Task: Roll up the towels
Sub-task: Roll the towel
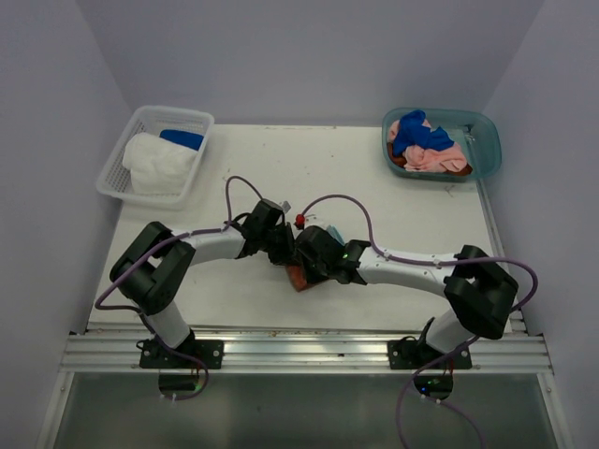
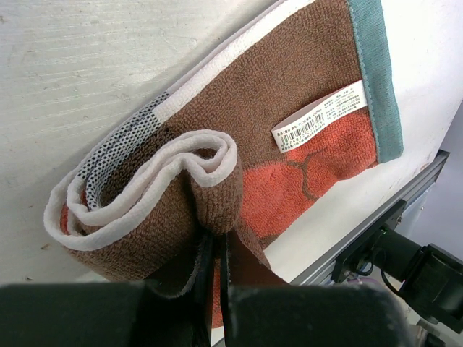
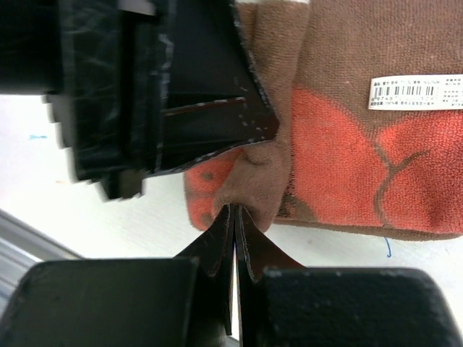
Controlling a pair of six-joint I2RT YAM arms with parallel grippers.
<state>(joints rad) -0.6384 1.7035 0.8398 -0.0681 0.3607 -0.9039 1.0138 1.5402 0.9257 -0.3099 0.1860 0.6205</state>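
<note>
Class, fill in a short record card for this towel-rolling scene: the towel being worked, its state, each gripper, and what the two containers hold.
towel in work: brown towel, orange pattern, teal edge, white label
state: partly rolled from one end, the rest lying flat
left gripper: shut on the brown towel by its rolled end
right gripper: shut, empty, at the brown towel's edge
white mesh basket: far left; holds a white towel and a blue towel
teal tub: far right; holds loose towels, pink and blue

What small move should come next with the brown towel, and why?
Probably roll the coiled end one turn toward the flat tail. The brown towel is only partly rolled: a loose coil sits at the pinched end, the stretch with the label lies flat, and only the left jaws are shut on it.
</note>
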